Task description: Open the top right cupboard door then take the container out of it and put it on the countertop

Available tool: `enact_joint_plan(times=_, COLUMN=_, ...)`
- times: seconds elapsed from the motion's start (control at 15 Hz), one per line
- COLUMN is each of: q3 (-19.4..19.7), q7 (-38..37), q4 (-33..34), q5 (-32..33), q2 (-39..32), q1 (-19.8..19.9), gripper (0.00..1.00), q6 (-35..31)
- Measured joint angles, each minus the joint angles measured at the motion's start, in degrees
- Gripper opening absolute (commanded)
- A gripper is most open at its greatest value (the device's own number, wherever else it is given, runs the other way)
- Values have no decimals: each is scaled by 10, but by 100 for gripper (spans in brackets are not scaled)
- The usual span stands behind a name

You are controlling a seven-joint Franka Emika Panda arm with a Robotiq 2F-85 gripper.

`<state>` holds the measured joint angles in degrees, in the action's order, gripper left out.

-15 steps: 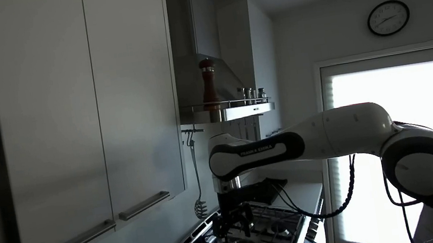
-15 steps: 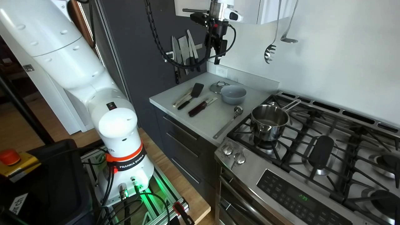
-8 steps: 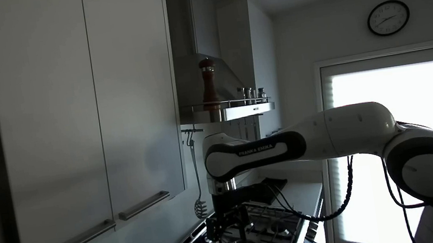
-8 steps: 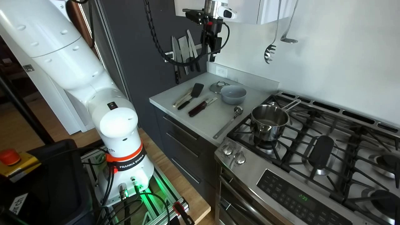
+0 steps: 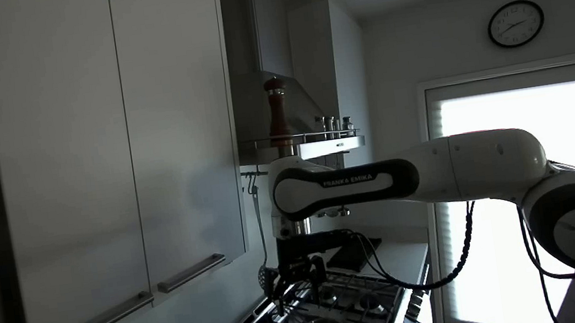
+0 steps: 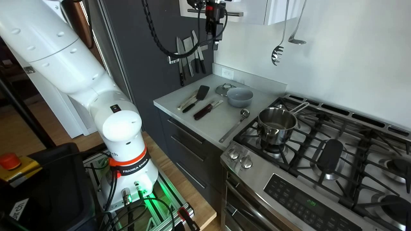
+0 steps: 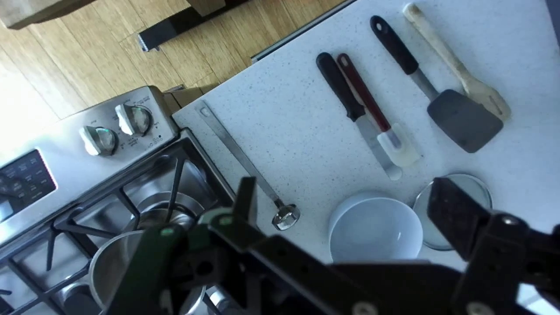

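The top right cupboard door [image 5: 178, 114] is closed; in an exterior view it stands on the left, flat and pale, with its slim bar handle [image 5: 191, 273] near the lower edge. Just left of it, on the near side, is a wider panel [image 5: 63, 146] with a longer handle, closed too. Right of the door, apart from it and lower than its handle, the gripper [image 7: 343, 188] hangs pointing down. It is released: the wrist view shows its two fingers [image 7: 453, 212] spread well apart. The white arm [image 5: 482, 166] reaches in from the right.

In an exterior view the countertop [image 6: 210, 128] lies lower down, left of the black hob [image 6: 332, 157]. At its far side is a grey bowl [image 6: 240, 101], with a glass lid [image 6: 224, 89] just left; I cannot tell whether they touch. Farther left lie a turner [image 7: 463, 120] and a wooden utensil [image 7: 457, 65], then a black-handled spatula [image 7: 343, 89] beside a red-handled scraper [image 7: 369, 98]. A ladle [image 7: 238, 153] lies closest to the hob. A steel pot [image 6: 276, 133] sits on the hob's left side, its handle pointing far and right.

Above the hob, a metal shelf [image 5: 330, 148] bears a tall red-brown mill [image 5: 276, 110] and small bottles [image 5: 348, 125]. On the far wall hangs a round clock [image 5: 516, 24].
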<state>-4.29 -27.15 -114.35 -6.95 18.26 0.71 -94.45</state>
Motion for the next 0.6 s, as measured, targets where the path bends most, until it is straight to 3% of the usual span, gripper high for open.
enact_joint_plan(times=0.27, q3=-27, q7=-91, q4=12, q5=-33, q2=27, q1=-1, gripper=100, q6=-16)
enact_joint_plan(times=0.6, q3=-62, q7=-200, q4=9, q5=-68, q2=37, q1=-8, gripper=100, q6=-120)
